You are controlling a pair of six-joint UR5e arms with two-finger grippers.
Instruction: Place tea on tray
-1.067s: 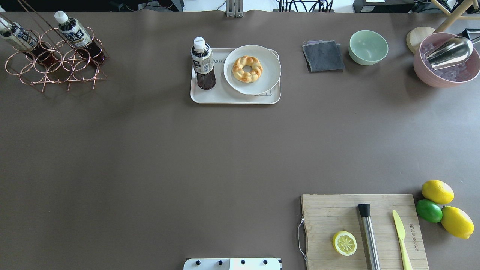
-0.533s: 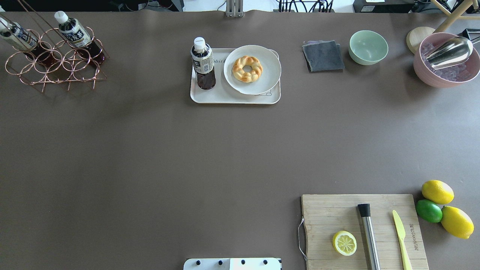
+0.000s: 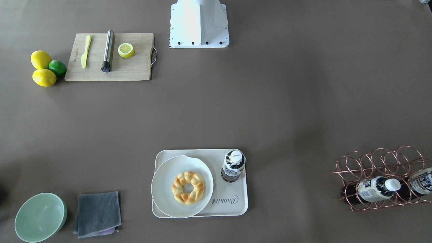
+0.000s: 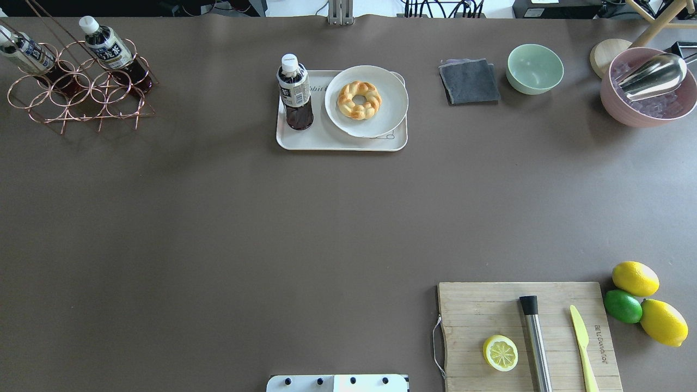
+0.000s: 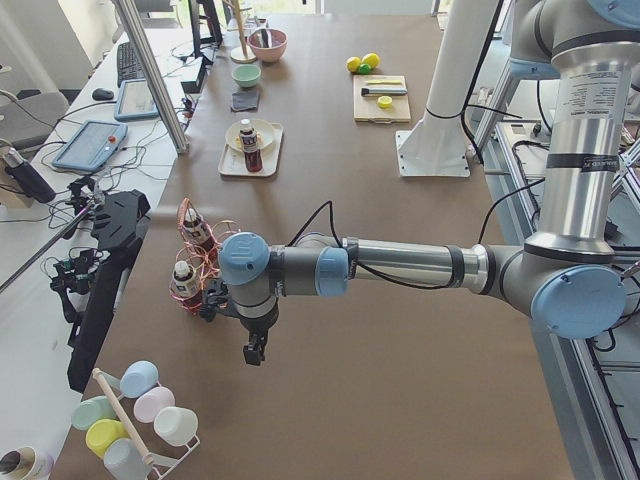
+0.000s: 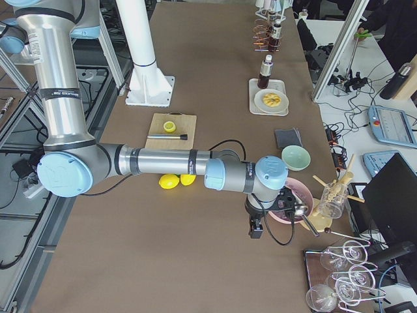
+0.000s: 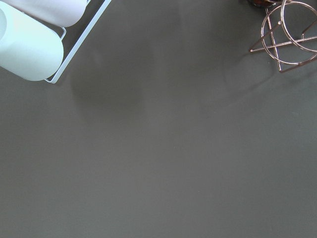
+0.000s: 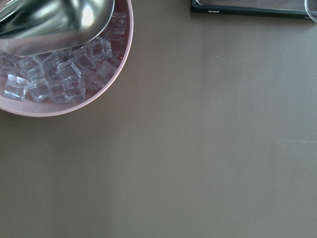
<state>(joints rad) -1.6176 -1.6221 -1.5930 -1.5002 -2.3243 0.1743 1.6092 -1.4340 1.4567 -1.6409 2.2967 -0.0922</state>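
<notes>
A tea bottle (image 4: 294,92) with a white cap and dark drink stands upright on the left end of the cream tray (image 4: 332,142), beside a white plate with a ring-shaped pastry (image 4: 359,100). The front-facing view has the same tea bottle (image 3: 233,166) on the tray (image 3: 236,207). Two more tea bottles (image 4: 111,53) lie in a copper wire rack (image 4: 81,95) at the far left. My left gripper (image 5: 255,352) hangs near that rack, over the table. My right gripper (image 6: 256,228) hangs by the pink bowl. I cannot tell if either is open or shut.
A grey cloth (image 4: 469,81), a green bowl (image 4: 535,68) and a pink bowl of ice with a metal scoop (image 4: 648,87) line the far right. A wooden board (image 4: 528,337) carries a lemon half, a muddler and a knife. Lemons and a lime (image 4: 623,306) lie beside it.
</notes>
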